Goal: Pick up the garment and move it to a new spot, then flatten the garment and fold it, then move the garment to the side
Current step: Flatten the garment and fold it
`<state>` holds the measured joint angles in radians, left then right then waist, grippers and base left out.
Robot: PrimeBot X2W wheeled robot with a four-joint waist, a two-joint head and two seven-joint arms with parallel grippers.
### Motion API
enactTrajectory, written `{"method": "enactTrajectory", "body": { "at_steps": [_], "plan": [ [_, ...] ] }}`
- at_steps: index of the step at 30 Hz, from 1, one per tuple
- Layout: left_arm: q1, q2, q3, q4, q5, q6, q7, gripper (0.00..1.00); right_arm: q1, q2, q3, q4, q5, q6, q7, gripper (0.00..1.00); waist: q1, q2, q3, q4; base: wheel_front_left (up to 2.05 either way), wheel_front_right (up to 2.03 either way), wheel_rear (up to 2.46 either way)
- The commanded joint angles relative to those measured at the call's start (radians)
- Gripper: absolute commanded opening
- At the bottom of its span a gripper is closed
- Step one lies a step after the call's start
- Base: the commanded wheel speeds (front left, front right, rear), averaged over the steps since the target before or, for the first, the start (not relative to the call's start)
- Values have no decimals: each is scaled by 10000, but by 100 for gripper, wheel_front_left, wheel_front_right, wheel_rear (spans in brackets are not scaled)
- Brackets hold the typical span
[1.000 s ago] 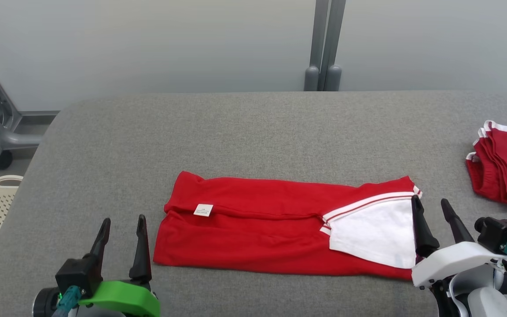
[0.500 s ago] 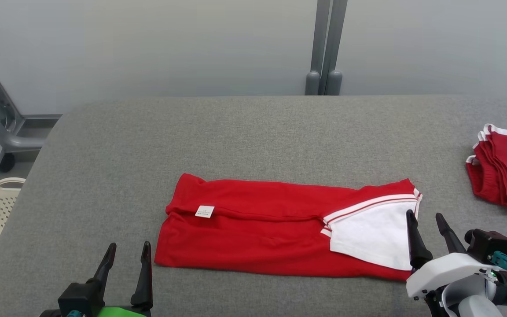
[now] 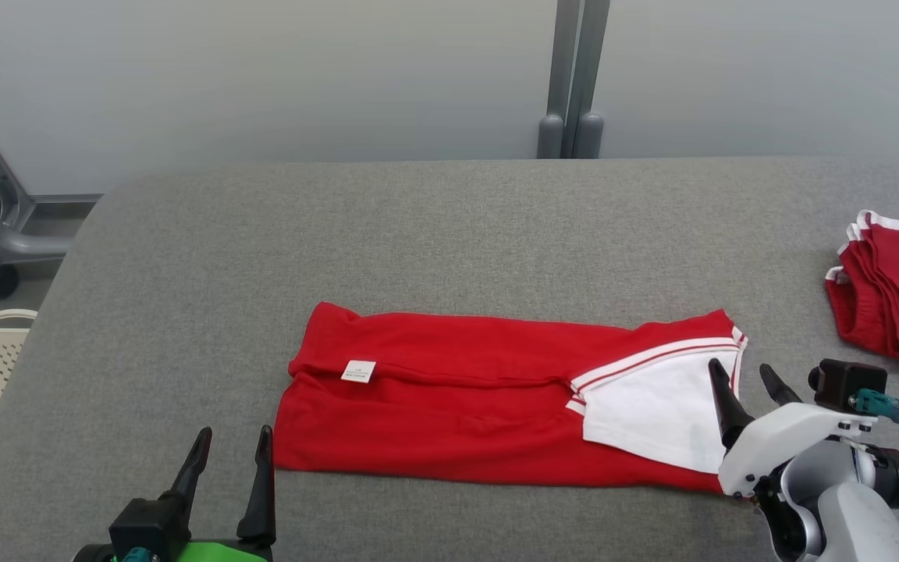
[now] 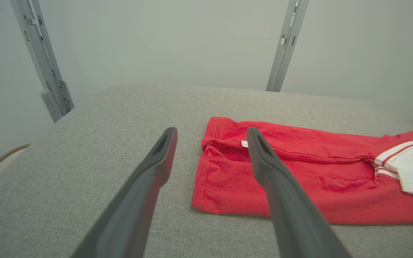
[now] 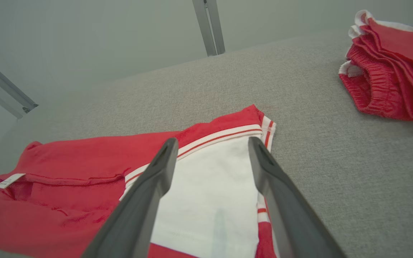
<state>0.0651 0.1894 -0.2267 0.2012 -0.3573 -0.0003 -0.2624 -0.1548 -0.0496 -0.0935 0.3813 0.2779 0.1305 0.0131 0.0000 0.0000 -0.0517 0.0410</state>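
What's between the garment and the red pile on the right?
Only bare grey table lies between the garment and the pile; the right wrist view shows it plainly.

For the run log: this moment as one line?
red-and-white fabric garment: folded into a band, flat on grey padded table | left tool: open, empty, beside garment | right tool: open, empty, over white end

Open table point(image 3: 449, 226) beyond the garment point(image 3: 457, 390) — red pile point(image 3: 898, 300) blocks the right.
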Motion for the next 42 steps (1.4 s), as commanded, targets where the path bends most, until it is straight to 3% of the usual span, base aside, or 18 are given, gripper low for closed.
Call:
{"method": "enactTrajectory", "body": {
  "at_steps": [1,8,14,21,28,42],
  "plan": [
    [-155,-42,69,12,114,-66,-29,100,-160,-24,-88,63,-134,2,481,100,0,0,25,-11,0,0,0],
    [-200,-151,159,-38,314,-149,-29,100,-771,-27,-878,339,-1312,2,3198,100,0,0,169,17,0,0,0],
    [-303,-211,77,-6,495,-206,-29,100,-1433,-16,-1680,1079,-2192,2,4834,100,0,0,399,123,0,0,0],
    [-528,-177,54,-7,630,-272,-30,100,-2059,-28,-1678,1875,-2238,0,5235,100,0,0,752,330,0,0,0],
    [-683,-193,51,22,654,-340,-30,100,-2354,-19,-2237,2219,-3113,0,5268,100,0,0,1015,557,0,0,0],
    [-1032,-221,-52,45,775,-434,-30,100,-2568,9,-2477,3051,-3103,0,5469,100,0,0,1444,908,0,0,0]
  ]
}}
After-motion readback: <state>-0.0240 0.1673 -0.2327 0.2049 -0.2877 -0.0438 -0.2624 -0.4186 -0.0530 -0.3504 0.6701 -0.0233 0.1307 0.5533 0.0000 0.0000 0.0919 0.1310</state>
